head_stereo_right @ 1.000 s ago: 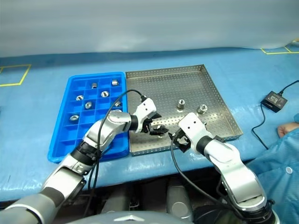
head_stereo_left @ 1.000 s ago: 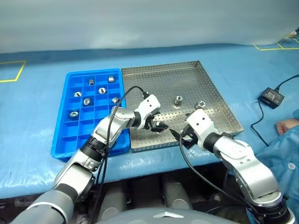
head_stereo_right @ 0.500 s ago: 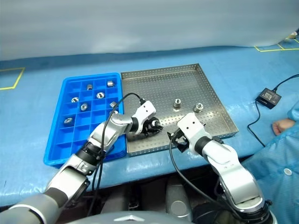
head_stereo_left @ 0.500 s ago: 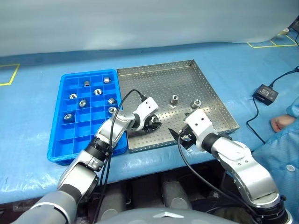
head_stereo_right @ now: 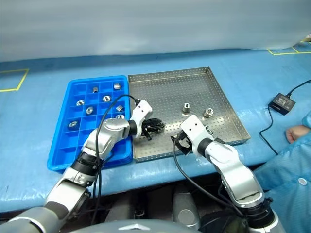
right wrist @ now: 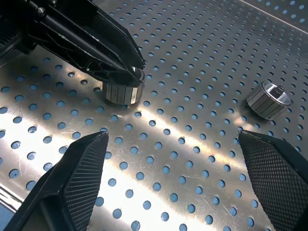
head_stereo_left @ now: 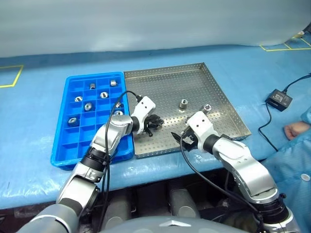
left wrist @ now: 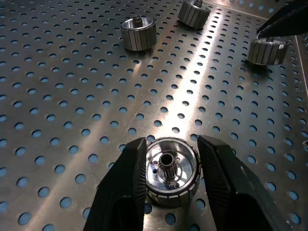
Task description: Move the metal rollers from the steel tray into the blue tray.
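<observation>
Now our left gripper's (left wrist: 169,166) ridged black fingers pinch a ribbed, shiny metal roller (left wrist: 172,170) on the perforated steel tray (head_stereo_left: 194,77), near its blue-tray (head_stereo_left: 73,145) edge; our right gripper's (right wrist: 183,178) knurled fingers are spread.

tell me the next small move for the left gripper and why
Probably lift straight up, then carry over to the blue tray. The left gripper has its two fingers against both sides of a roller that sits on the steel tray. The right gripper stands open nearby, so a straight rise looks safest.
</observation>
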`<state>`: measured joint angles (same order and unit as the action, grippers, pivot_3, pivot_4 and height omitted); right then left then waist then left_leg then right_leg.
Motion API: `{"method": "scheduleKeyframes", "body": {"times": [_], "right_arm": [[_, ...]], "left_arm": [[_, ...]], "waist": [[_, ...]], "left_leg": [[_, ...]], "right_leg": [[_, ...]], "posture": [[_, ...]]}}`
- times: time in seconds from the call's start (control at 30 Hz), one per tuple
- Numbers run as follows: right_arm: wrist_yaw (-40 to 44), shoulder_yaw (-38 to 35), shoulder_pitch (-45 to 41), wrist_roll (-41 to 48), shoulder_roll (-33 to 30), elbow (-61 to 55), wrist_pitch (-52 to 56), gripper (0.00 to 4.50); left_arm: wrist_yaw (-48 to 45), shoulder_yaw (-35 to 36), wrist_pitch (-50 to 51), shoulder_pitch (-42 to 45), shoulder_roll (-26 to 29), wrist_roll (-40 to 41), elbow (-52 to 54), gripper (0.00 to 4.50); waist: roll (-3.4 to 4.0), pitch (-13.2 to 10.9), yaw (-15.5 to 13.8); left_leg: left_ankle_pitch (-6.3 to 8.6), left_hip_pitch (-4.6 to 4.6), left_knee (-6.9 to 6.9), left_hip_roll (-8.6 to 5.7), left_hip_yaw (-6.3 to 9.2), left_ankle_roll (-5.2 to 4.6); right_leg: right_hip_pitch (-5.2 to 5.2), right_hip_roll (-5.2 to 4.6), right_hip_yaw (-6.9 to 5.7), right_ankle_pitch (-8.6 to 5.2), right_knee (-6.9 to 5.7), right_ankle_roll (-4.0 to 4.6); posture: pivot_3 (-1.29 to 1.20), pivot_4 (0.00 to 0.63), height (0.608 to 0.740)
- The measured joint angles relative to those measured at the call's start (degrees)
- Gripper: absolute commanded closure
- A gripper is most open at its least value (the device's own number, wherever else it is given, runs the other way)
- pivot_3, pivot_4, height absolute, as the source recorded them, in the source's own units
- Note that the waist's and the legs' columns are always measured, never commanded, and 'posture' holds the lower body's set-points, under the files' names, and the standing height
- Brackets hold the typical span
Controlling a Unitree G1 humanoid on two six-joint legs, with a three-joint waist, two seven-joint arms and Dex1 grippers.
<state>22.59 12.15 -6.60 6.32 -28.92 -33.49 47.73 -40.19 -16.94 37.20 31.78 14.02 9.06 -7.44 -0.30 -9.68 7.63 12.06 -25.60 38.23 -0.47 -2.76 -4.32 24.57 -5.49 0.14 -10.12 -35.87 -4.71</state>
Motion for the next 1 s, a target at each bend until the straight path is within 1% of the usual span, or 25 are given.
{"method": "scheduleKeyframes", "body": {"times": [0.43, 0.53, 0.6, 0.63, 0.87, 0.93, 1.0], "right_arm": [[-0.1, 0.2, 0.1, -0.8, 0.2, 0.6, -1.0, 0.00], [-0.1, 0.2, 0.1, -0.9, 0.2, 0.5, -1.0, 0.00], [-0.1, 0.2, 0.1, -1.1, 0.2, 0.5, -1.0, 0.00], [-0.1, 0.2, 0.1, -1.2, 0.2, 0.5, -1.1, 0.00], [-0.1, 0.2, -0.1, -1.5, 0.5, 0.5, -1.3, 0.00], [-0.1, 0.2, -0.2, -1.5, 0.8, 0.5, -1.4, 0.00], [-0.1, 0.2, -0.3, -1.5, 1.0, 0.6, -1.4, 0.00]], "left_arm": [[2.0, -1.1, -0.1, 0.6, -0.6, -1.8, -1.2, 3.21], [3.2, -0.8, -0.1, 0.9, -1.7, -1.8, -2.3, 3.79], [3.9, 0.5, -0.1, 1.2, -2.5, -1.6, -3.7, 4.40], [3.7, 0.7, -0.2, 1.2, -2.5, -1.5, -3.7, 4.49], [3.1, 0.4, -1.8, 0.6, -2.1, -2.0, -3.3, 4.49], [3.2, 1.2, -1.6, 0.3, -2.3, -1.3, -3.3, 4.49], [3.5, 4.1, 0.1, 0.0, -3.4, 1.2, -3.1, 4.49]], "waist": [[0.00, 0.0, -0.1], [-0.03, 0.0, -0.1], [-0.03, 0.1, 0.0], [-0.04, 0.1, 0.0], [-0.04, 0.1, -0.1], [-0.04, 0.1, -0.1], [-0.04, 0.1, 0.0]], "left_leg": [[-0.02, 0.07, 0.03, 0.00, 0.00, 0.02], [-0.02, 0.10, 0.05, 0.00, 0.01, 0.02], [-0.02, 0.12, 0.06, 0.00, 0.01, 0.02], [-0.02, 0.12, 0.06, 0.00, 0.01, 0.03], [-0.02, 0.11, 0.03, 0.00, 0.01, 0.03], [-0.02, 0.11, 0.03, 0.01, 0.00, 0.03], [-0.03, 0.07, 0.04, 0.01, 0.00, 0.03]], "right_leg": [[-0.06, 0.01, 0.00, 0.01, -0.02, -0.02], [-0.08, 0.01, -0.01, 0.01, -0.03, -0.02], [-0.09, 0.01, 0.00, 0.01, -0.03, -0.03], [-0.09, 0.01, 0.00, 0.02, -0.04, -0.03], [-0.09, 0.01, 0.00, 0.01, -0.03, -0.02], [-0.08, 0.01, 0.01, 0.02, -0.04, -0.02], [-0.06, 0.01, 0.01, 0.02, -0.04, -0.02]], "posture": [[-0.25, 0.150, 0.740], [-0.26, 0.150, 0.740], [-0.26, 0.150, 0.740], [-0.26, 0.150, 0.740], [-0.25, 0.150, 0.740], [-0.25, 0.150, 0.740], [-0.24, 0.150, 0.740]]}}
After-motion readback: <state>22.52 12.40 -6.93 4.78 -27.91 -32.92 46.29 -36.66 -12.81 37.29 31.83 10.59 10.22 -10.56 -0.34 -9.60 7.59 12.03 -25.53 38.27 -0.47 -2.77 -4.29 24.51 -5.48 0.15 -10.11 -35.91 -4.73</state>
